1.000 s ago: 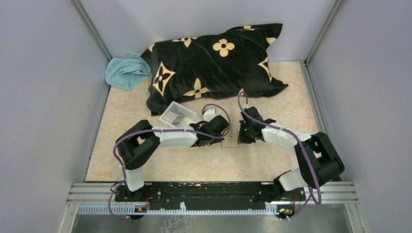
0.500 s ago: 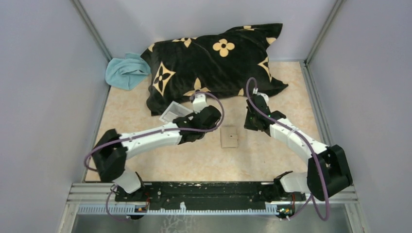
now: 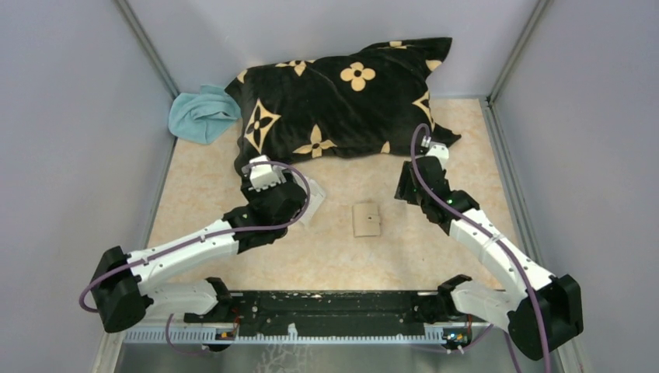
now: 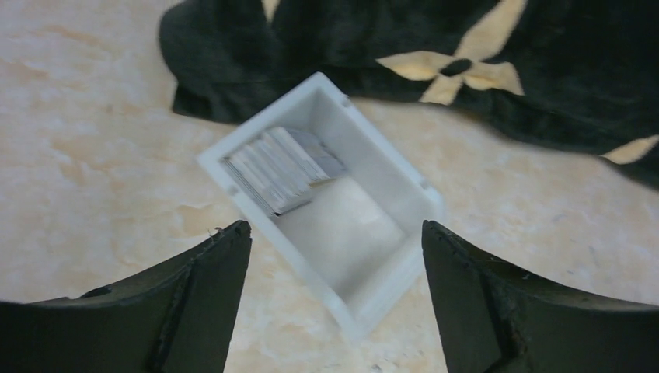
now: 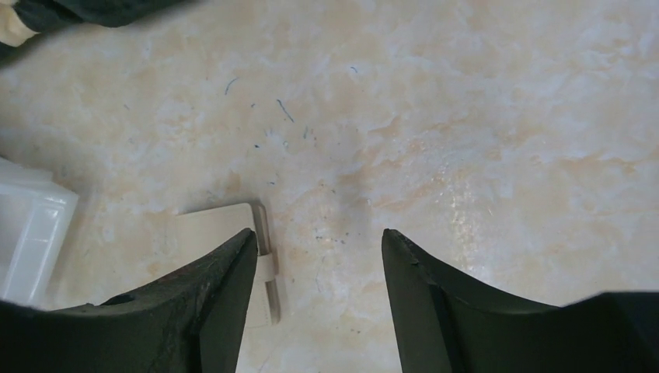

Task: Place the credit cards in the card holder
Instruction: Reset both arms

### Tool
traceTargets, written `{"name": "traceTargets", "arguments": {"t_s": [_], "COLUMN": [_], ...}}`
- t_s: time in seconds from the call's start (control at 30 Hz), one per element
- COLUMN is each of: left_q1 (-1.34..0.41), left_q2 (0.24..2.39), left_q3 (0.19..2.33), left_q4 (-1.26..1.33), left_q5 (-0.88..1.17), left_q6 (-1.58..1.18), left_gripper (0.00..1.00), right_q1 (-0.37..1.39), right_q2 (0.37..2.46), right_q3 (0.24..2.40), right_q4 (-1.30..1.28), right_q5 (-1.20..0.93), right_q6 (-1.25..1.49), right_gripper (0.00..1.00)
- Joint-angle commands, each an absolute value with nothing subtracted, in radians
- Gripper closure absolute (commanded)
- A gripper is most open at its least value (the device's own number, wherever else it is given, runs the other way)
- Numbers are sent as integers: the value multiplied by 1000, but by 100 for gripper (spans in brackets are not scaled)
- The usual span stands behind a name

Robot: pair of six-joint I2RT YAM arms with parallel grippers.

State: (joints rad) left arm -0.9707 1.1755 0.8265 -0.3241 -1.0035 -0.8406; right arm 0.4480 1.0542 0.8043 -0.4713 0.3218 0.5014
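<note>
The card holder (image 3: 367, 220) lies folded shut near the middle of the bench (image 3: 435, 256), flat, with its tab across one edge. Neither hand touches it. The cards (image 4: 284, 167) sit in a small stack inside the white tray (image 4: 388, 175), leaning against one end wall. The tray rests left of the holder, just short of the pillow (image 3: 342, 101) that runs along the far edge.

The left hand (image 4: 336, 233) hangs over the tray, fingers spread wide and holding nothing. The right hand (image 5: 317, 237) hangs above bare bench beside the holder's tab edge, open less wide and also empty.

The cards look thin, stiff, light and slick. Packed face to face, they will probably slide against each other, so a pinch may lift several at once. The best hold is likely the raised upper edge of the outermost card, one finger on each face. The tray walls leave little room at the sides.

The holder looks soft and light and would probably skate on the smooth bench. One hand should likely pin or spread it, taking it by the tab, while the other feeds a card in.
</note>
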Motion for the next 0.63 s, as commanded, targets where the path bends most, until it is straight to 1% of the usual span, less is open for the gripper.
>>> {"name": "traceTargets", "arguments": {"t_s": [0.0, 0.03, 0.1, 0.2, 0.43, 0.5, 0.53, 0.6], "left_q1": [-910, -889, -857, -813, -732, -719, -716, -712], "left_q2": [1137, 1128, 1100, 1046, 932, 893, 880, 864], "left_q3": [780, 754, 686, 602, 517, 496, 488, 480], "left_q4": [-324, -310, -200, -52, 62, 82, 84, 82], "left_q5": [-1080, -1072, -1031, -971, -929, -921, -919, -911], "left_q6": [-806, -795, -677, -563, -396, -374, -369, -363], "left_gripper": [9, 7, 4, 2, 0, 0, 0, 0], "right_q1": [442, 442, 443, 443, 443, 443, 443, 444], "right_q2": [1022, 1014, 998, 979, 968, 951, 948, 953], "right_q3": [769, 764, 757, 757, 756, 751, 749, 751], "right_q4": [-450, -454, -450, -442, -444, -438, -437, -442], "right_q5": [431, 441, 441, 432, 431, 432, 438, 449], "right_q6": [531, 537, 535, 528, 494, 473, 466, 466], "right_gripper": [38, 37, 36, 34, 34, 38, 38, 34]}}
